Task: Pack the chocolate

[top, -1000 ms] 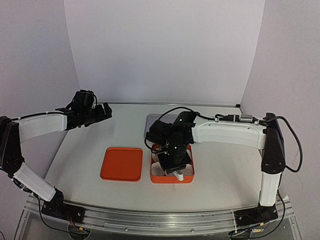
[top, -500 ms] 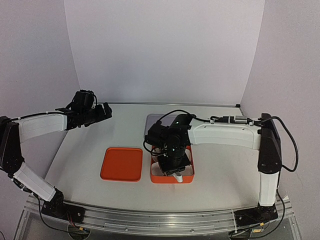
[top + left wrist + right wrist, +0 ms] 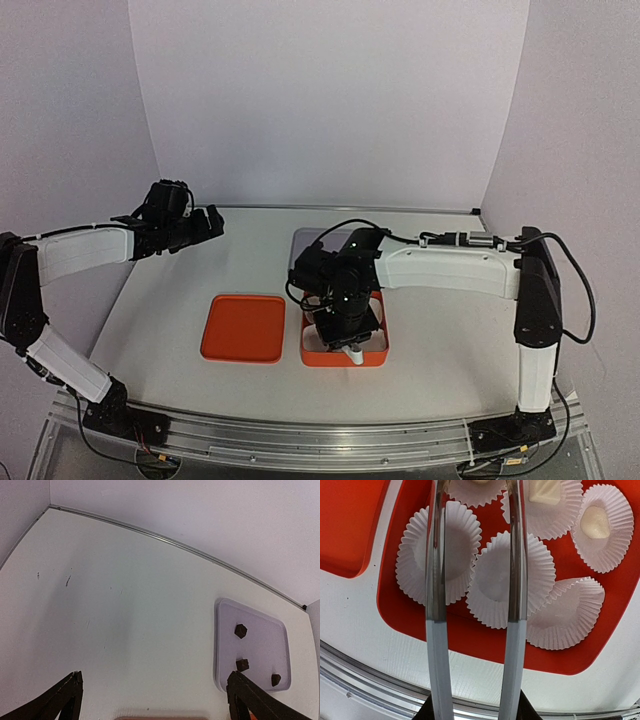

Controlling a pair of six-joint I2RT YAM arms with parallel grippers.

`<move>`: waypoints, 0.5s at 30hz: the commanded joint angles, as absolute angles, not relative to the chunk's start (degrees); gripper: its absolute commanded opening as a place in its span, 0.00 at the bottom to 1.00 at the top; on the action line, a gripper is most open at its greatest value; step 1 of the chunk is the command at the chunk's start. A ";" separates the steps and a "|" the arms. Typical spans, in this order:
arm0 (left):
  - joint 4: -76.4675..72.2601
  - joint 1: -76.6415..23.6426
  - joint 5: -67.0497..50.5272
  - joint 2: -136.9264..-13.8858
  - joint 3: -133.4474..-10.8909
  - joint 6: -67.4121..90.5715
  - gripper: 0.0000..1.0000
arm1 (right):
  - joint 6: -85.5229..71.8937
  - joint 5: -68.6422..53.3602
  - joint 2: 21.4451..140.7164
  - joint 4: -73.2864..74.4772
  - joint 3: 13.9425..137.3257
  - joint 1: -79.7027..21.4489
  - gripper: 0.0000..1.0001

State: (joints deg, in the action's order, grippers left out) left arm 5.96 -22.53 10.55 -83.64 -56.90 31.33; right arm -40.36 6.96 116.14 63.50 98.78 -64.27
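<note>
Three dark chocolates lie on a grey tray [image 3: 252,680]: one [image 3: 241,630] at the back, one [image 3: 242,664] in the middle, one [image 3: 275,679] at the right. My left gripper [image 3: 205,222] is open and empty, held high over the table's left; it also shows in the left wrist view [image 3: 155,702]. My right gripper [image 3: 352,345] is open, low over the orange box [image 3: 310,358]. In the right wrist view its fingers [image 3: 436,555] straddle white paper cups [image 3: 512,580]. Cream chocolates sit in cups at the upper right, one [image 3: 545,490] beside another [image 3: 595,522].
The orange lid [image 3: 243,328] lies flat left of the box. The grey tray [image 3: 312,240] sits behind the box, partly hidden by the right arm. A metal rail [image 3: 330,440] runs along the near edge. Walls close in the back and sides.
My right arm has stayed over the orange box. The left arm has not moved.
</note>
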 commanded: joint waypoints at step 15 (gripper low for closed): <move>3.96 -22.24 10.06 -82.35 -57.04 30.15 1.00 | -39.67 8.11 110.72 63.16 98.75 -64.55 0.29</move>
State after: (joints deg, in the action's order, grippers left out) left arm 5.93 -22.55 10.49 -83.64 -56.90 31.29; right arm -40.18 7.09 115.84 63.45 98.73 -64.29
